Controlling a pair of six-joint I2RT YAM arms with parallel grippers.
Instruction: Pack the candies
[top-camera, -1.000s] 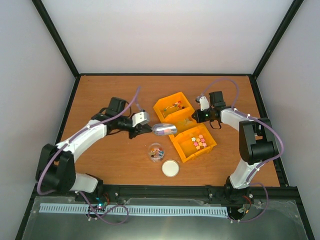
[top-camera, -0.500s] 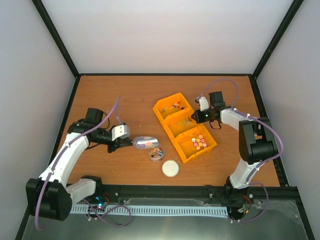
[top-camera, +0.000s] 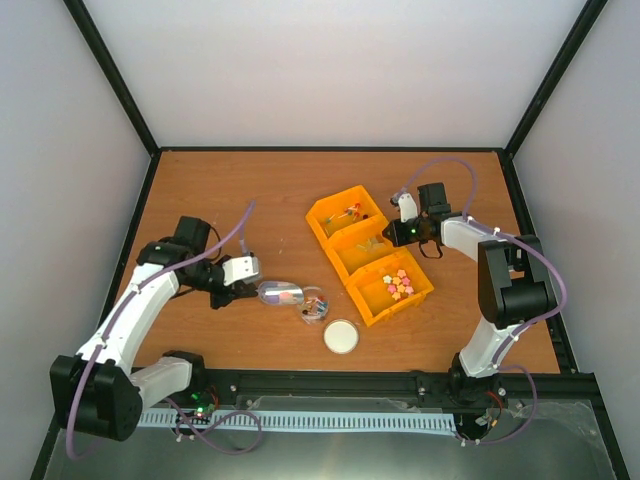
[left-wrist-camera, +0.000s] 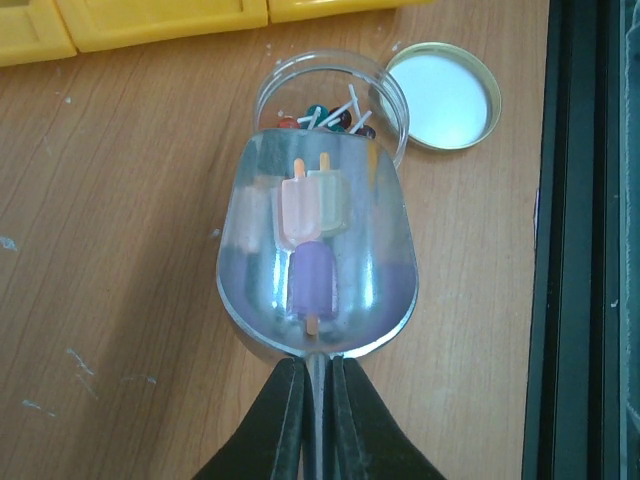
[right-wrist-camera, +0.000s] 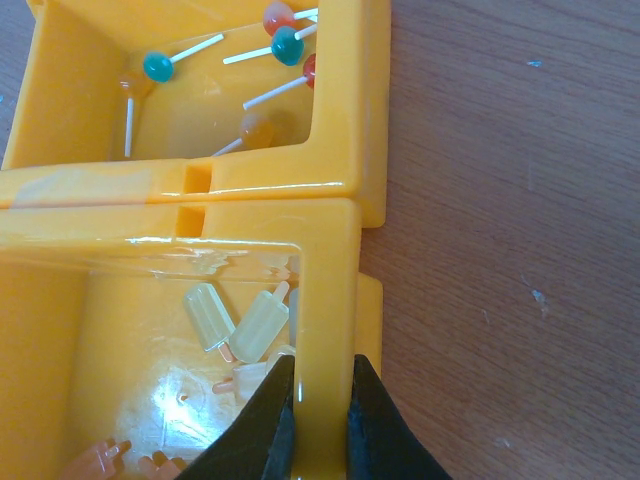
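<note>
My left gripper (top-camera: 254, 289) (left-wrist-camera: 317, 365) is shut on the handle of the metal scoop (top-camera: 282, 293) (left-wrist-camera: 315, 270). The scoop holds a few popsicle-shaped candies (left-wrist-camera: 310, 215), pink, pale green and purple. Its front lip rests at the rim of a small clear jar (top-camera: 313, 306) (left-wrist-camera: 290, 85) that holds lollipops. The jar's lid (top-camera: 341, 336) (left-wrist-camera: 443, 95) lies beside it. My right gripper (top-camera: 392, 233) (right-wrist-camera: 312, 365) is shut on the right wall of the middle yellow bin (top-camera: 350, 250) (right-wrist-camera: 330, 290). Pale popsicle candies (right-wrist-camera: 245, 325) lie in that bin.
Three yellow bins stand in a diagonal row. The far bin (top-camera: 325, 212) (right-wrist-camera: 60, 120) holds lollipops (right-wrist-camera: 280, 45), and the near bin (top-camera: 372, 298) holds pink and yellow flower candies (top-camera: 400, 283). A black frame rail (left-wrist-camera: 590, 240) runs along the table's near edge.
My left arm has drawn back to the left and nearer, carrying the scoop from beside the bins to the jar's rim. The right arm has not moved.
</note>
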